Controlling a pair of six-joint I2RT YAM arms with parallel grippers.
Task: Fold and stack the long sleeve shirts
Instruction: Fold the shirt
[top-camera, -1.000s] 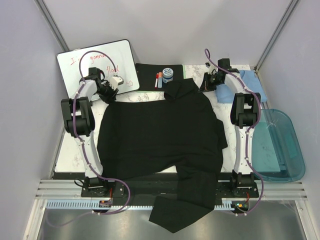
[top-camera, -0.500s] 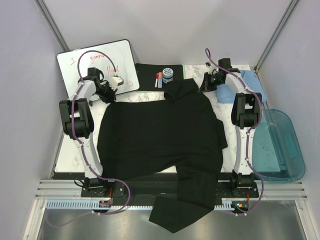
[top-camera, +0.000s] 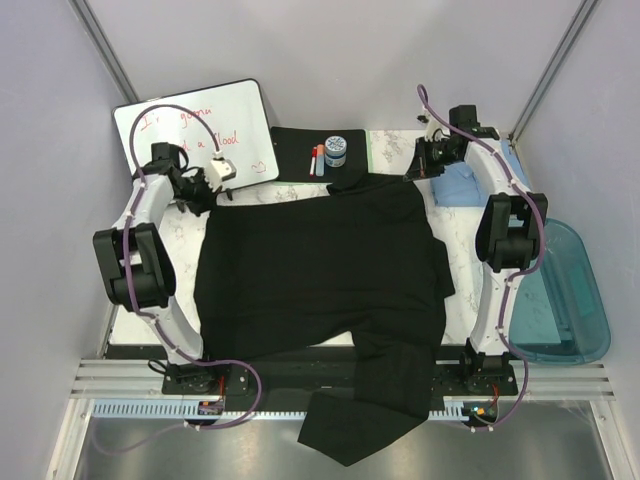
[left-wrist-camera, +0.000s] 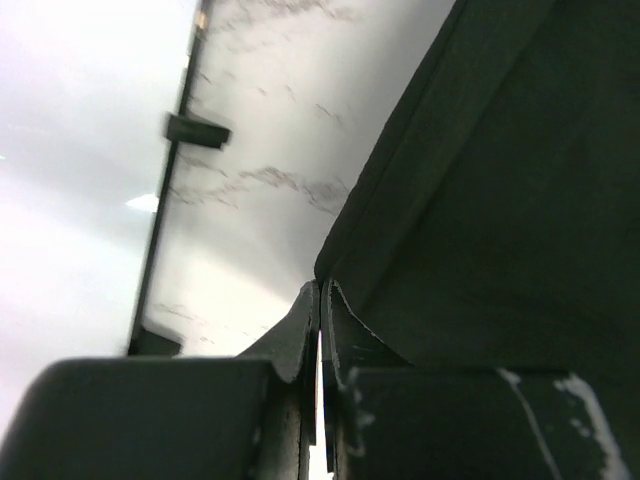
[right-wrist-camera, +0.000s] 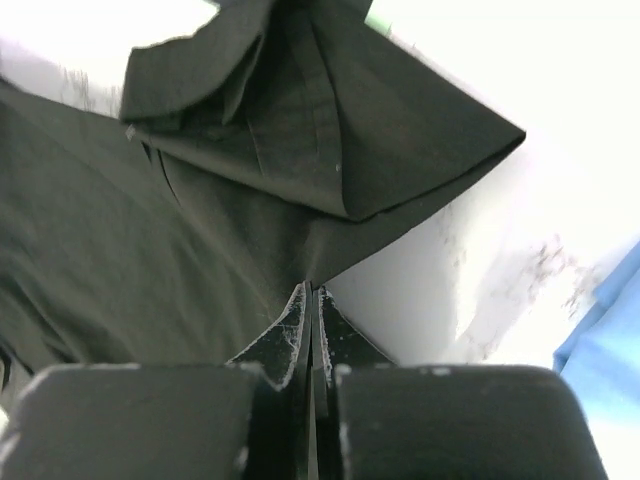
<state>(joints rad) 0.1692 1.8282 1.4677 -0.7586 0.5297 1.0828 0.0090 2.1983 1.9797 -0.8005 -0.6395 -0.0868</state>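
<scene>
Your left tool (left-wrist-camera: 320, 330) is pinched shut on the far-left edge of the black shirt (top-camera: 320, 270), your right tool (right-wrist-camera: 310, 320) likewise at its shoulder. The shirt lies spread over the counter (top-camera: 280, 194), one part overhanging the near edge. Move both tools evenly, or the far edge will likely wrinkle.

A white marbled table (top-camera: 455, 255) is seen from above. A black shirt (top-camera: 320, 270) is spread flat over its middle, with the lower part draped past the near edge. A blue shirt (top-camera: 458, 185) is laid at the far right corner. A whiteboard (top-camera: 245, 120) with red writing is set at the far left, partly off the edge, and a black mat (top-camera: 295, 150) lies at the far middle.
</scene>
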